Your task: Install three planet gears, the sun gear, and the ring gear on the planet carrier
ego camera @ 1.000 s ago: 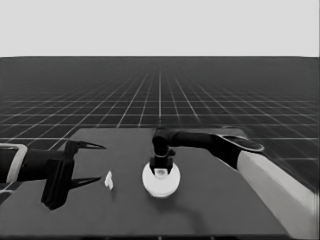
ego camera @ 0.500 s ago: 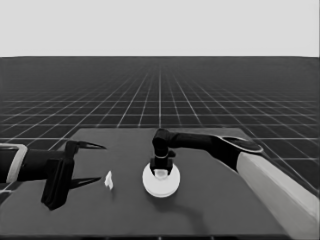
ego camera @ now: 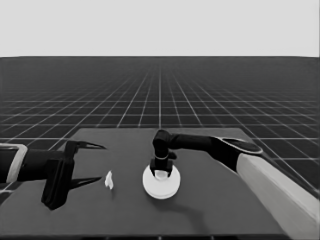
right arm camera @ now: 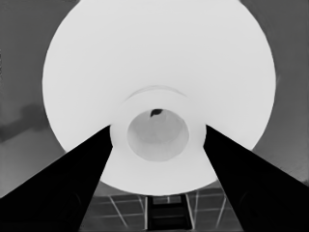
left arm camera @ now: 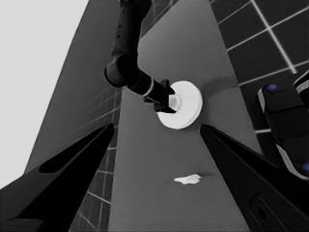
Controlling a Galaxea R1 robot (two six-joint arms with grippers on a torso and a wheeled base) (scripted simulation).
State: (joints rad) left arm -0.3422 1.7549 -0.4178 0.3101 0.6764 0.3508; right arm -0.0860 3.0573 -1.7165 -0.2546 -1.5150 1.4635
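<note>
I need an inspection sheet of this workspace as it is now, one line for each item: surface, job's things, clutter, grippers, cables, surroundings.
Surface: dark table, flat, rectangular.
Job's things: larger round part lies near the table's middle, white, with a raised centre collar; no gears and no smaller round part are visible.
Clutter: thin white piece lies alone on the table, between the left gripper and the round part.
Grippers: right gripper is down at the round part's raised centre, one finger on each side of the collar; left gripper waits open over the table's left end, holding nothing.
Cables: nothing seen.
Surroundings: grid floor to the horizon.
</note>
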